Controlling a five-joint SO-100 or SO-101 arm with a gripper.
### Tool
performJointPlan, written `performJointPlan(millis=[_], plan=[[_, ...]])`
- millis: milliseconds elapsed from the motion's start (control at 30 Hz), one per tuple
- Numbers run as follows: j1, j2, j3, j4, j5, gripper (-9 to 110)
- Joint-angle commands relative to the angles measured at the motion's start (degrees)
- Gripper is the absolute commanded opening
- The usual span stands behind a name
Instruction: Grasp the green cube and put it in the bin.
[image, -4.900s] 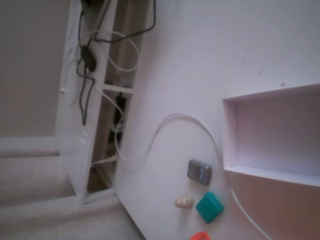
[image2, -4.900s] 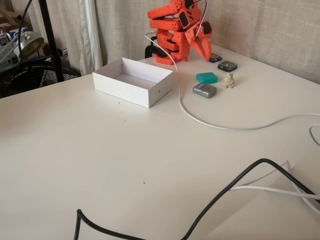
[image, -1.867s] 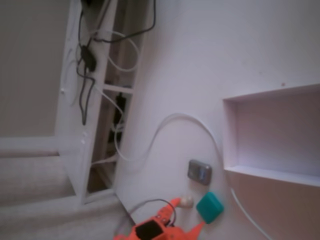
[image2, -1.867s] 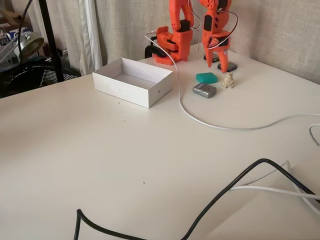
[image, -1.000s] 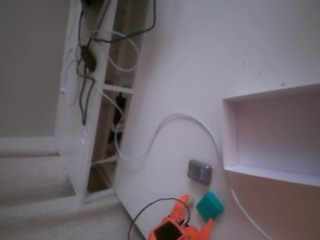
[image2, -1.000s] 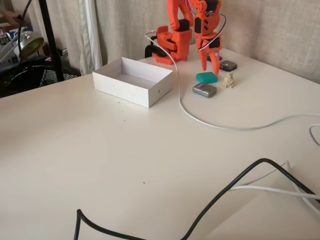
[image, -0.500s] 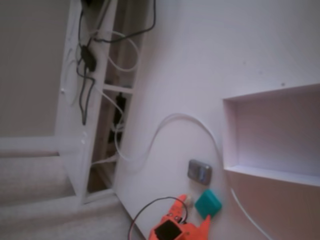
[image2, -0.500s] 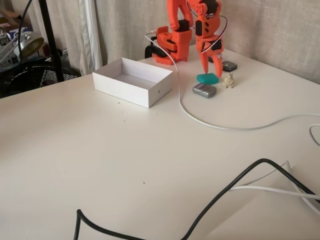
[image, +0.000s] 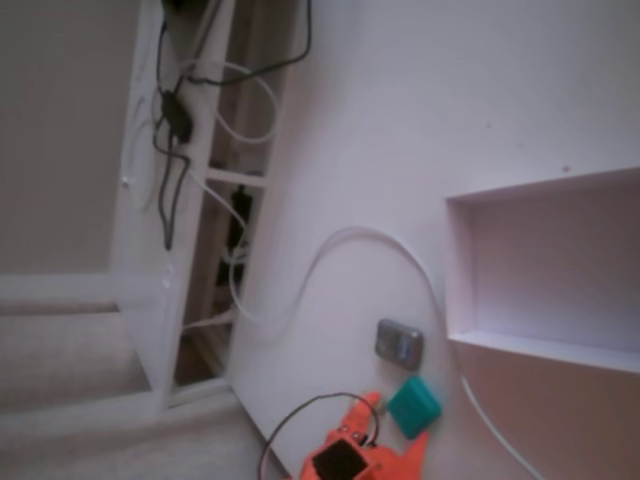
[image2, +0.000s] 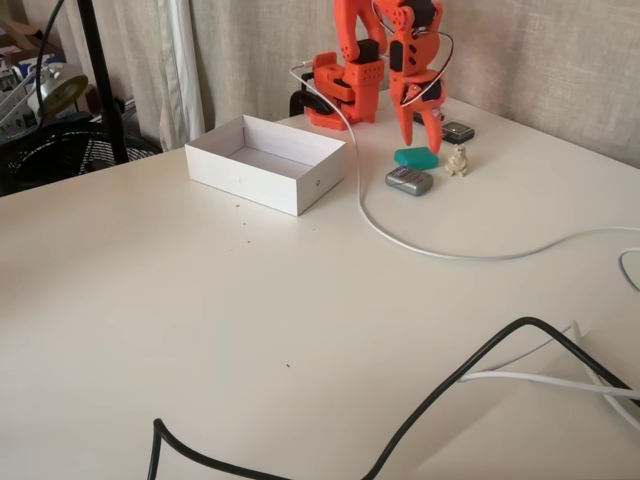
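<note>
The green cube (image2: 415, 158) lies flat on the white table, right of the bin (image2: 250, 178), a shallow white box. My orange gripper (image2: 420, 146) points down over the cube, open, with one finger on either side of it. From the low side-on fixed view the cube (image: 413, 407) sits between the two orange fingers of the gripper (image: 395, 427), just left of the bin's wall (image: 460, 270). Whether the fingers touch the cube is not clear.
A grey metallic object (image2: 409, 180) lies just in front of the cube, also seen at the grey object (image: 399, 343). A cream lump (image2: 458, 160) stands right of the cube. A white cable (image2: 400, 240) curves past them. A black cable (image2: 450, 385) crosses the near table.
The gripper came down from above and moved left over the cube, its fingers now straddling it. The cube shifted slightly in the last half second.
</note>
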Motion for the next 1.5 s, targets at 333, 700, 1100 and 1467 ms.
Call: performJointPlan(millis=[333, 700, 1100, 1467], plan=[[2.46, -3.34, 2.37, -6.24, -2.02, 26], [2.37, -7.82, 0.35, -6.06, -2.46, 24], [2.46, -9.58, -0.44, -6.06, -2.46, 2], [2.29, -4.39, -2.02, -4.66, -2.2, -8]])
